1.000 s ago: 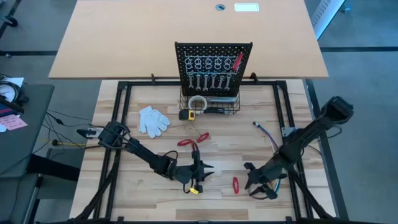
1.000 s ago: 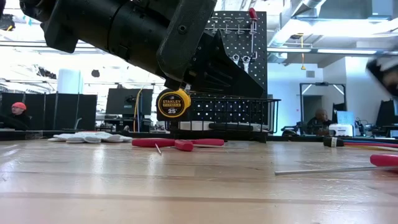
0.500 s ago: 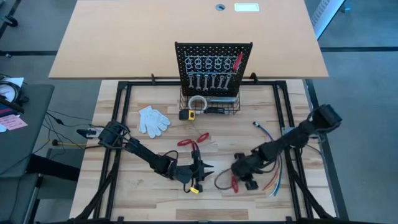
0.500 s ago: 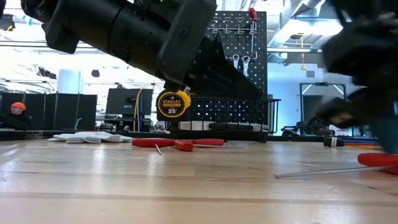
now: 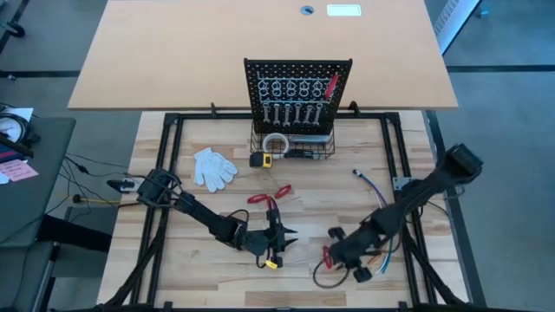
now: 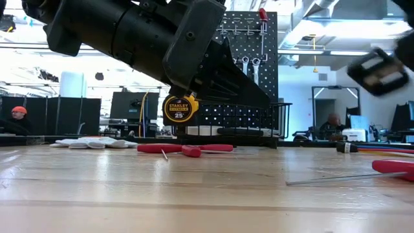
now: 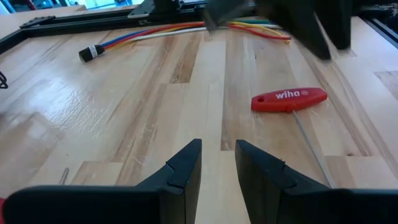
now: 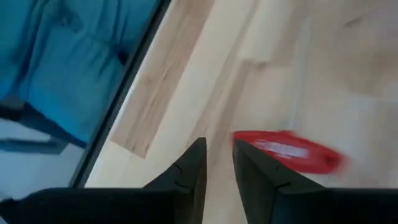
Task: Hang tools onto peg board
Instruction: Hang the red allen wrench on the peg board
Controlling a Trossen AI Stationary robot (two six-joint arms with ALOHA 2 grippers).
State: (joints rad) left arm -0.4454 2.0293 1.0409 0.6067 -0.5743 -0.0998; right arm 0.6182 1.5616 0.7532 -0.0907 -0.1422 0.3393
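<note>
Red-handled slim screwdriver [image 5: 328,256] lies flat on your pale wooden tabletop [image 5: 308,195], bare boards around it, well short of the upright black perforated peg board [image 5: 298,91]. Your right gripper [image 5: 340,253] hovers just beside it, fingers narrowly apart; left gripper [image 5: 288,236] waits near, slightly parted.

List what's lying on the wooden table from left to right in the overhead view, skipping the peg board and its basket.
White gloves → group of red-handled tools → red-handled screwdriver → bundle of coloured wires.
</note>
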